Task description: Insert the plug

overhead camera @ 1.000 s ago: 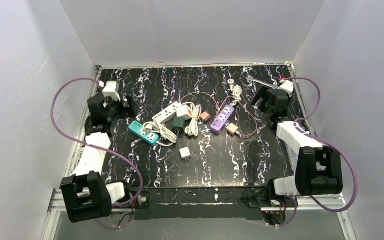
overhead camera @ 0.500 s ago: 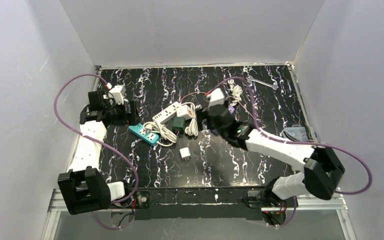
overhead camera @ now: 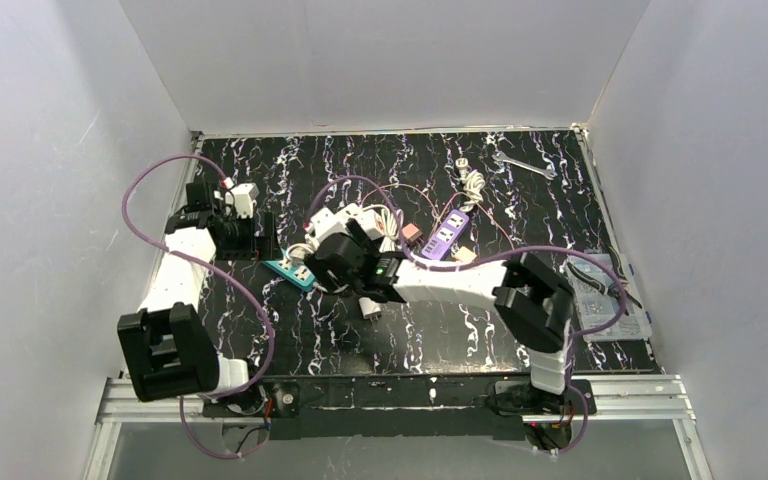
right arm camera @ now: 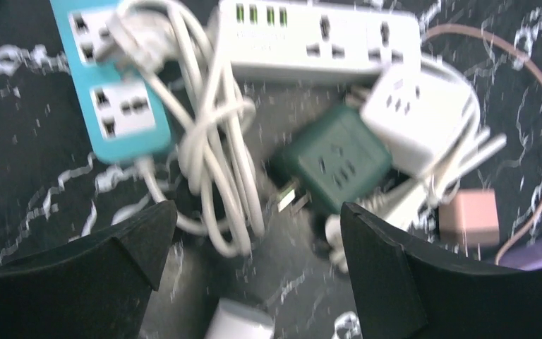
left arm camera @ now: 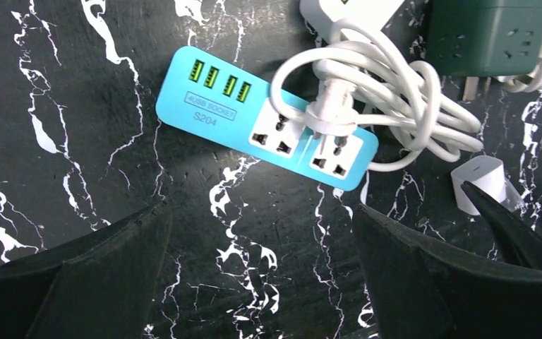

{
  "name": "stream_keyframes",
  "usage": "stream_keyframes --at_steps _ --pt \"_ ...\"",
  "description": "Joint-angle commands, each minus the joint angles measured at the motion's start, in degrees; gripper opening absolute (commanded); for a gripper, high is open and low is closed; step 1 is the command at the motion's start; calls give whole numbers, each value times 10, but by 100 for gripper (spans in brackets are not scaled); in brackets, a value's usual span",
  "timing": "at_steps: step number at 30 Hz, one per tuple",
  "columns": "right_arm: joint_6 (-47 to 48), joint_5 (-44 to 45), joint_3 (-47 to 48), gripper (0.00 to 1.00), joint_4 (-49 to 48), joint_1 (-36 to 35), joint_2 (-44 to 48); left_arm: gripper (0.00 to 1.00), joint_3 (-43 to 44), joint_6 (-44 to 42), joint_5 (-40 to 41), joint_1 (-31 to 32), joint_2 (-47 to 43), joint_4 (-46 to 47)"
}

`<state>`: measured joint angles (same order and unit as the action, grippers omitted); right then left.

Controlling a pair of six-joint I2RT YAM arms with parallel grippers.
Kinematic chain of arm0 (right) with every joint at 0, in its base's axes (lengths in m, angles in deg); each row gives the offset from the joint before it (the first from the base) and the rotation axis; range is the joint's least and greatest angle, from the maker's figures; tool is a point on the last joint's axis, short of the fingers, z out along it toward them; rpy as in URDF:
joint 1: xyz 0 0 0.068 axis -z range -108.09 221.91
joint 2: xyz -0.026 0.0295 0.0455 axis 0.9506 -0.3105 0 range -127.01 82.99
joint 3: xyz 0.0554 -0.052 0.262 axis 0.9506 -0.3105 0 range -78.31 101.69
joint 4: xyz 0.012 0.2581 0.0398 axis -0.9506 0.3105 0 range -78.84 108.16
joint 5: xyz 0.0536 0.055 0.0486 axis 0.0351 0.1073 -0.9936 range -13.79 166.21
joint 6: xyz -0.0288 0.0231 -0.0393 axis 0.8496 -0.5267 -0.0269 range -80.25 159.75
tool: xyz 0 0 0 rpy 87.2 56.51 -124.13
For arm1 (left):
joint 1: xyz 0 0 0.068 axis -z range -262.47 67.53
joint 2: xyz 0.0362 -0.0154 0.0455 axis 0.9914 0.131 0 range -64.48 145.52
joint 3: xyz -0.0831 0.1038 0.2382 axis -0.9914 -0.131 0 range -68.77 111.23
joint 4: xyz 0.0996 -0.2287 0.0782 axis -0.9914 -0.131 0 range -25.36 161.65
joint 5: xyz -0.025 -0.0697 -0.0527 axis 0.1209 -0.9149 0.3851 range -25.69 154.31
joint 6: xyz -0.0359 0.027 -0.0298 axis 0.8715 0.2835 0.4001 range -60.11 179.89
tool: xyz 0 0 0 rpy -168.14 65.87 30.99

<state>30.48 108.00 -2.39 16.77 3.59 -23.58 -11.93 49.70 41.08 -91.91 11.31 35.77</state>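
nearest the arm bases, the black, white-veined worktop (overhead camera: 440,335) carries a small white charger cube (overhead camera: 370,307), lying just beside the right arm's forearm. a clear plastic packet (overhead camera: 600,290) sits at the worktop's right edge.

the right arm stretches across to the left-centre heap of strips. the right pincer (right arm camera: 257,215) is spread wide and holds nothing. it hangs above a white coiled cable (right arm camera: 219,141) and a dark green adapter (right arm camera: 332,166) (that wrist view is blurred, so fine detail is lost). the left pincer (left arm camera: 261,219) is also spread wide and empty, its fingers framing bare worktop on the near side of the teal power strip (left arm camera: 265,138).

the white plug (left arm camera: 330,106) lies flat on the teal power strip's face, over its two sockets, with its pins showing and not pushed in. its cable loops off toward the dark green adapter.

beyond these lie a white power strip (right arm camera: 317,39) and a white cube adapter (right arm camera: 416,116) touching the dark green adapter. a pink block (overhead camera: 411,232), a peach block (overhead camera: 464,256) and a purple power strip (overhead camera: 445,233) sit to the right, near one another.

farthest back are a second bundled white cord (overhead camera: 472,182) and a wrench (overhead camera: 523,165), well apart from both pincers.
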Motion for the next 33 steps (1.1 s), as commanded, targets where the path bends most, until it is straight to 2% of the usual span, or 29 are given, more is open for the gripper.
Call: stream_keyframes --at_steps 1,6,10,14,17,20,22,29,33 --pt "61 -21 106 93 -3 4 -76 95 40 -9 24 -2 28 -25" --pt "62 -52 182 84 -3 20 -144 87 54 0 60 -2 59 -25" --pt "58 -86 190 80 -24 35 -157 84 59 0 71 -2 81 -18" --pt "48 -116 190 69 -20 42 -170 82 64 0 77 -2 103 -12" --pt "28 -128 158 55 -34 42 -161 80 66 -4 85 -2 116 -11" --pt "12 -123 122 35 -51 42 -138 79 61 -6 91 -1 121 -6" --pt "0 -115 104 27 -72 42 -117 78 57 -6 93 -1 121 -2" --pt "-84 -55 -5 13 -119 17 4 77 56 -9 100 4 115 2" --pt "-154 4 -53 12 -115 -21 39 77 48 -12 101 6 108 3"
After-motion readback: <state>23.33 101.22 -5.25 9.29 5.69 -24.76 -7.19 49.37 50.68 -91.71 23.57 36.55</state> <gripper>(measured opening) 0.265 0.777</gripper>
